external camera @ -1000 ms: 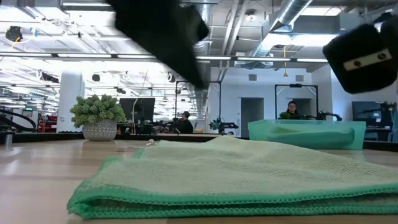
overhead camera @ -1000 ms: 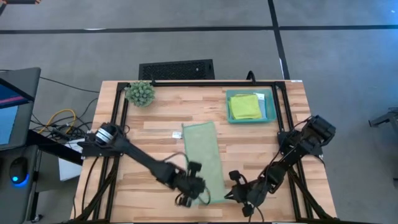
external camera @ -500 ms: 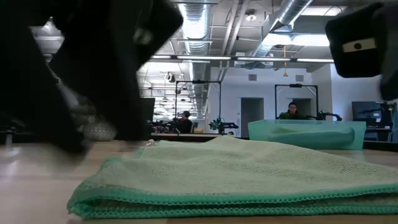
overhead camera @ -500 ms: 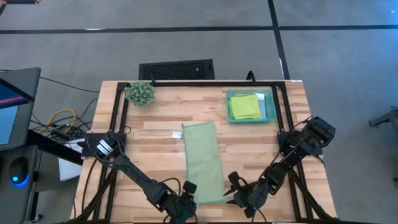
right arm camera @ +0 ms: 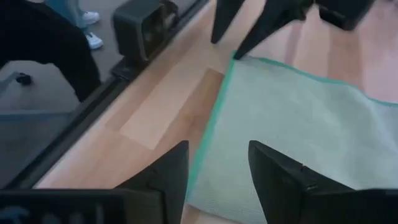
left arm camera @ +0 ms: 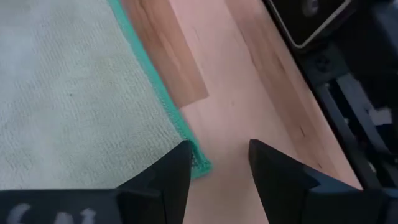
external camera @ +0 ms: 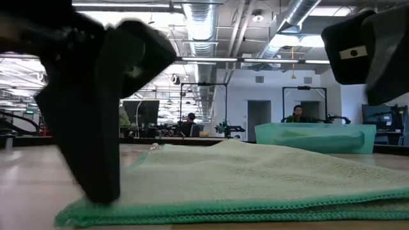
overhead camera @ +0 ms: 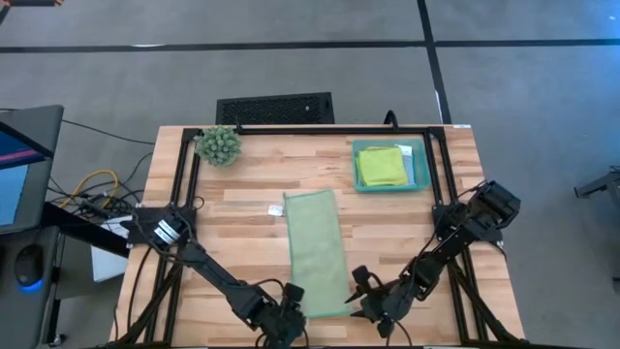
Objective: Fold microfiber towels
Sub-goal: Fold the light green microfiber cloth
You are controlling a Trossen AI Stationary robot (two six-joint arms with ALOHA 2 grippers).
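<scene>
A pale sage green microfiber towel, folded into a long strip, lies flat on the wooden table with its near edge toward the low camera. My left gripper is open at the towel's near left corner; one finger reaches down to the table there. My right gripper is open and raised over the towel's near right edge. A yellow-green towel lies in the teal tray. My left gripper slants down from the left with its fingers on either side of the towel's near left corner. One finger stands at that corner, in front of it. I cannot tell whether it touches the cloth.
The teal tray stands at the far right. A small spiky plant stands at the far left corner. A small white tag lies left of the towel's far end. Black frame rails run along both table sides.
My left gripper has moved from over the towel's near end toward the table's near edge and down, ending at the near left corner. My right gripper has stayed in place and rolled a little. The towel lies as before.
</scene>
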